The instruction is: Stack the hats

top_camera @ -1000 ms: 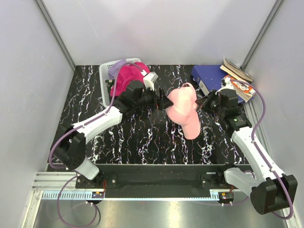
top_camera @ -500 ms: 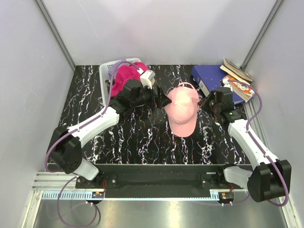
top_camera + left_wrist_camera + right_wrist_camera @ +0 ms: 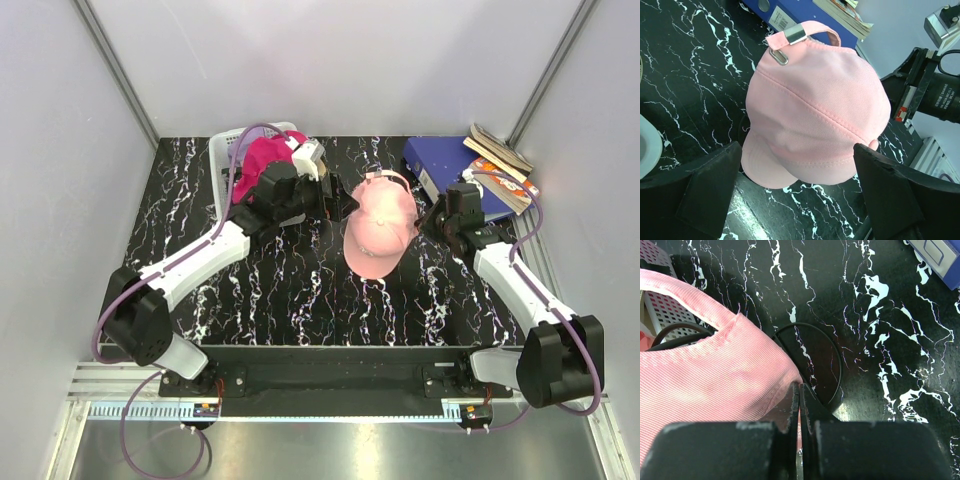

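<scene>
A light pink cap (image 3: 380, 232) hangs over the middle of the black marble table, brim toward the near left. My right gripper (image 3: 430, 220) is shut on its right edge; in the right wrist view the jaws (image 3: 800, 390) pinch the pink fabric (image 3: 715, 380). My left gripper (image 3: 345, 205) is open just left of the cap. In the left wrist view the cap (image 3: 815, 110) lies ahead of the spread fingers (image 3: 710, 195), not between them. A magenta cap (image 3: 262, 165) lies in the grey mesh basket (image 3: 222, 170). Other caps are hidden.
A blue binder (image 3: 440, 160) and a pile of books (image 3: 505, 170) lie at the back right, behind my right arm. A thin black ring (image 3: 832, 355) lies on the table under the cap. Grey walls close in the table on three sides.
The pink cap has swung round and moved a little farther back, its brim now pointing near left instead of near right. The left gripper has shifted slightly toward the back.
</scene>
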`<state>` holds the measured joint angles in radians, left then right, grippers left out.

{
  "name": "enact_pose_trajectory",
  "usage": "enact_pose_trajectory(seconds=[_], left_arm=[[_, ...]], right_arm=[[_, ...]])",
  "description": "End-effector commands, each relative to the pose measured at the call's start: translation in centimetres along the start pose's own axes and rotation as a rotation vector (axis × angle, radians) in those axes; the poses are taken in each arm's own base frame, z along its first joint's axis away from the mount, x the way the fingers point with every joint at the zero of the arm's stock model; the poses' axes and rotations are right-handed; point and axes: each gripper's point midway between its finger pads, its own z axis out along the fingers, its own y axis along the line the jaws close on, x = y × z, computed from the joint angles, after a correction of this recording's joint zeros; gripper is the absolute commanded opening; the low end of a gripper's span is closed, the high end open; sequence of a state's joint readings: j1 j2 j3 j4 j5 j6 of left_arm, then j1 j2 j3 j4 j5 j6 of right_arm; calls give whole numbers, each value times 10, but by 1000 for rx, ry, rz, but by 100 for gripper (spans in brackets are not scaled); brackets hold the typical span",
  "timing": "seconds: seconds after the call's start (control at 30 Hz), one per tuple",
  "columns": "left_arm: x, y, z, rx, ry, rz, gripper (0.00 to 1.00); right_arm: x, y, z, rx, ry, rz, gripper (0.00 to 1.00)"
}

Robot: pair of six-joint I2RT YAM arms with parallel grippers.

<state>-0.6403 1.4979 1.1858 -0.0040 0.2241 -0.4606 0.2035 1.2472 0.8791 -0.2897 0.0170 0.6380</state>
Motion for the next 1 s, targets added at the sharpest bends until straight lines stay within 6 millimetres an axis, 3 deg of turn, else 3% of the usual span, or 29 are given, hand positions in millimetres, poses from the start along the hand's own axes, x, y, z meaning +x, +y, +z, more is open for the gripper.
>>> enact_pose_trajectory(seconds=[0.0,0.13,0.2,0.4,0.53,0.77,0.97], left_arm=[[-35,-14,-9,17,-94,43,97],[-32,-29,-6,108,-71,53,93],[-22,-41,-4,188,-28,44,90],[-13,-54,4,251,19,23,81],[-6,-66,8,222,55,56,74],[20,-71,9,53,122,127,74],[24,-71,19,-22,143,156,70]], right_arm=[[-21,8,-8,-9,-68,17,0],[-34,19,-22,-45,-111,32,0],[-41,24,-27,-55,-132,42,0],[-44,29,-22,-59,-119,46,0],[-45,27,-21,-49,-126,47,0],[-48,27,-21,-43,-137,60,0],[-44,30,-18,-57,-115,65,0]])
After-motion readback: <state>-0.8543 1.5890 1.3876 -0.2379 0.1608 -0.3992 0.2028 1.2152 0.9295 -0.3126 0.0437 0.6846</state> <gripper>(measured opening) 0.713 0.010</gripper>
